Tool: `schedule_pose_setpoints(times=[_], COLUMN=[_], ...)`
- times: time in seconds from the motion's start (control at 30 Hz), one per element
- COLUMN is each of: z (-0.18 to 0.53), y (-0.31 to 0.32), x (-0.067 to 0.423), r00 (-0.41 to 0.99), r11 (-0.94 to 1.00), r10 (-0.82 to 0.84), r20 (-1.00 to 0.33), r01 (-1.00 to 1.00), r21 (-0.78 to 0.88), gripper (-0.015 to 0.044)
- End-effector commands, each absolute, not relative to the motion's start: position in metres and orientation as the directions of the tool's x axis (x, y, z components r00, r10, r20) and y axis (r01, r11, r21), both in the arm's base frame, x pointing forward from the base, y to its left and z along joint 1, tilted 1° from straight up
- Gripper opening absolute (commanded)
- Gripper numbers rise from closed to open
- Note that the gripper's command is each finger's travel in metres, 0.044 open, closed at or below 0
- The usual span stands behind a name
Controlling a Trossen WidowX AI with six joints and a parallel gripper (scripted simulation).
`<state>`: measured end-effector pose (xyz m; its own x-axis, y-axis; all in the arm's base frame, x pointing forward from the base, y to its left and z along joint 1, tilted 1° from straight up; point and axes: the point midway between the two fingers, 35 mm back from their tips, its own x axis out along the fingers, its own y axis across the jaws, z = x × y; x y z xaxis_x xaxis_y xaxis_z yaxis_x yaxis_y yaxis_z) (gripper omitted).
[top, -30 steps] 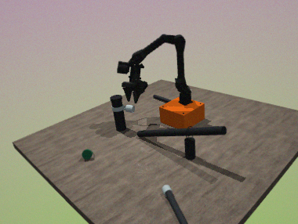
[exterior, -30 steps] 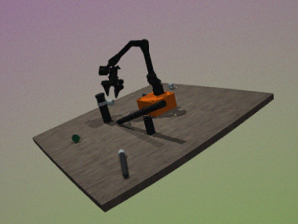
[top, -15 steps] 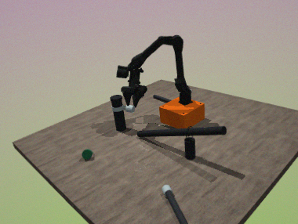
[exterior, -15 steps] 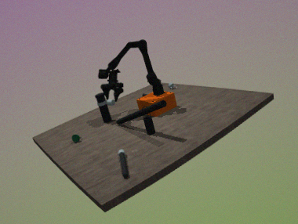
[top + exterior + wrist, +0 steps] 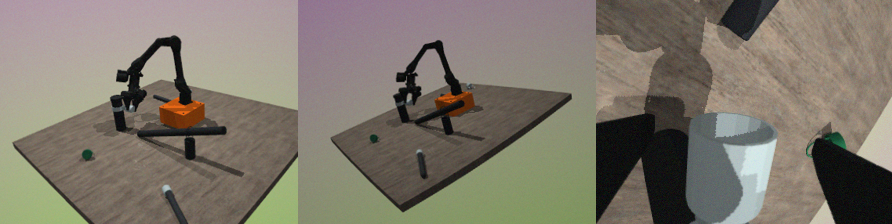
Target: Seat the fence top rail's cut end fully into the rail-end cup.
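1. At the far left of the worktop (image 5: 59, 157) we note a small green ring (image 5: 87, 154) lying apart from everything else; it appears to play no part in the job.
2. Next comes the big post (image 5: 119, 121), upright. The pale band (image 5: 117, 108) sits high on it, just under the top, so in our judgement the requirement to keep the band up is met at present.
3. The cup (image 5: 731, 165) hangs off the band beside the post. In the wrist view its mouth is open and hollow, with no rail inside.
4. The pincer (image 5: 132, 103) hangs over the cup with its fingers spread wide, one on either side, clamped on nothing. We cannot tell whether either finger touches the cup.
5. The rail (image 5: 182, 131) lies roughly level across the short post (image 5: 190, 148) to the right. Its near end stops well short of the cup, with bare worktop between.
6. The orange base (image 5: 182, 113) of the arm stands behind the rail.
7. A loose dark rod (image 5: 174, 205) with a pale tip lies at the front edge, untouched.
8. Our finding: seating has not begun. Remaining work: grip the rail, slide its cut end fully into the cup, then release and withdraw.
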<state>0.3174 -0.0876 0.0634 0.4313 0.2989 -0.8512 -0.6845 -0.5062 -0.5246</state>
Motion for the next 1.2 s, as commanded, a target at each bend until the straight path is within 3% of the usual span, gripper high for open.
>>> schedule_pose_setpoints(times=[0.0, 0.27, 0.7, 0.8, 0.9, 1.17], z=[0.0556, 0.0467, 0.0467, 0.0467, 0.0468, 0.0470], y=[-0.0847, -0.0807, -0.0807, -0.0807, -0.0798, -0.0766], x=[0.3192, 0.3228, 0.3228, 0.3228, 0.3241, 0.3290], r00=[0.428, 0.429, 0.429, 0.429, 0.433, 0.451], r11=[-0.504, -0.503, -0.503, -0.503, -0.492, -0.446], r10=[0.297, 0.298, 0.298, 0.298, 0.291, 0.265], r20=[-0.853, -0.853, -0.853, -0.853, -0.853, -0.852], r01=[-0.689, -0.689, -0.689, -0.689, -0.697, -0.726], r21=[-0.521, -0.522, -0.522, -0.522, -0.522, -0.523], gripper=[0.0440, 0.0440, 0.0099, 0.0079, 0.0000, 0.0000])
